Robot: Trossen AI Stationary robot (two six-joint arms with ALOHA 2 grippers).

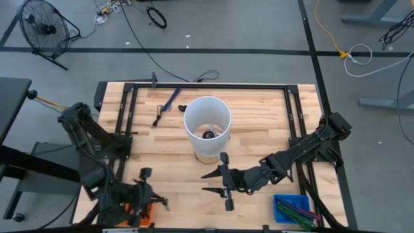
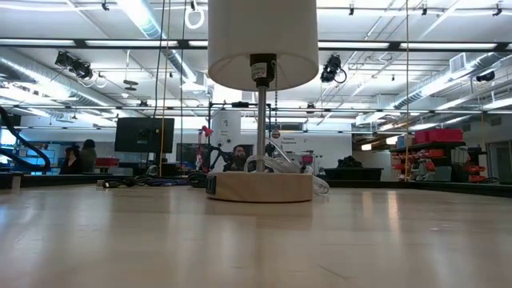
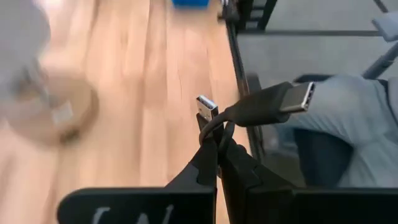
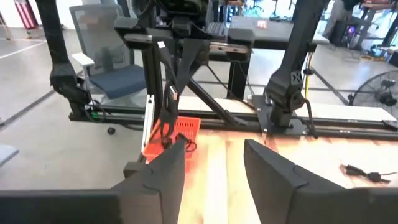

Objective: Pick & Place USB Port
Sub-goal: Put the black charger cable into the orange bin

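Wooden table (image 1: 162,175): lamp (image 1: 207,126) central, left end effector (image 3: 217,163) clamping USB cable (image 3: 261,106), right end effector (image 1: 210,182) released.

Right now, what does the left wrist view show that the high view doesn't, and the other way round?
Left wrist only: the left gripper has its jaws shut on a short black USB cable, with a USB-A plug and a USB-C plug both visible.

High only: the right gripper, jaws open and empty, near the table's middle; a loose cable at the far side; an orange bin under the left gripper.

Both: the wooden table, the lamp on its round wooden base, and the blue bin.
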